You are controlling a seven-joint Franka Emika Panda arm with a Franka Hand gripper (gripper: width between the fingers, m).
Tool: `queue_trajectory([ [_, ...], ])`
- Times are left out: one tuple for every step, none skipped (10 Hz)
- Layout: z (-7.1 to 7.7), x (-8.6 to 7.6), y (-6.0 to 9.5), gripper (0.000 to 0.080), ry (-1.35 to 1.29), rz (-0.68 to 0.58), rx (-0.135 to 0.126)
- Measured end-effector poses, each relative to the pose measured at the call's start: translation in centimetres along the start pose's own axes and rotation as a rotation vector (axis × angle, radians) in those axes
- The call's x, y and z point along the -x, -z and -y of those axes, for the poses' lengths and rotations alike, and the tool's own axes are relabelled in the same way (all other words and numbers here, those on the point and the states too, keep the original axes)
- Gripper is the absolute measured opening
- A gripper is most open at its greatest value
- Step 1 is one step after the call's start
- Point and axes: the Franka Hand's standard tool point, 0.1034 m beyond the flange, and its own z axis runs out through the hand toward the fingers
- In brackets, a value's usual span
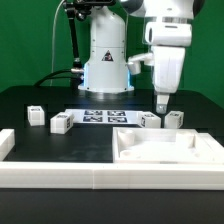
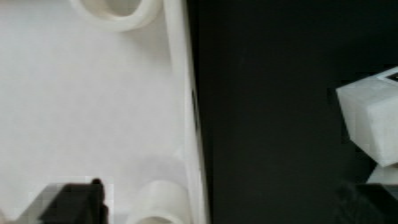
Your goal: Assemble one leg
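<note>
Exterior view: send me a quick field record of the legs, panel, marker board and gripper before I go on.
gripper: open, holding nothing, low over the table near the right pair of legs
legs: four, all loose; two at the exterior view's left, two at its right
panel: flat, in front of the right pair
marker board: centre, between the pairs
task state: no leg gripped yet
</note>
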Motion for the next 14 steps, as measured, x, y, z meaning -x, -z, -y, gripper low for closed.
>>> queue_trajectory([
  [0.1, 0.0, -0.2, 0.0649, 0.000, 0.001, -0.004],
  [0.0, 0.0, -0.2, 0.0649, -0.018, 0.000, -0.004],
  [0.1, 0.0, -0.2, 0.0649, -0.107, -0.001, -0.006],
  [0.1, 0.0, -0.2, 0.0649, -0.154, -0.002, -0.006],
  [0.0, 0.2, -0.2, 0.0649, -0.272, -0.012, -0.003],
  [0.1, 0.7, -0.1, 0.0649, -0.409, -0.035, 0.005],
  [0.6, 1.1, 0.1, 0.0649, -0.529, -0.048, 0.006],
  [0.9, 1.0, 0.3, 0.0649, -0.633, -0.069, 0.021],
  [1.4, 0.8, 0.2, 0.0649, -0.740, -0.082, 0.026],
  [1.7, 0.7, 0.0, 0.0649, -0.849, -0.087, 0.018],
  [1.7, 0.7, 0.0, 0.0649, -0.940, -0.091, 0.011],
  [1.7, 0.8, 0.0, 0.0649, -0.996, -0.095, 0.007],
  [1.7, 0.7, 0.0, 0.0649, -1.065, -0.097, 0.002],
  [1.7, 0.7, 0.0, 0.0649, -1.118, -0.099, -0.003],
])
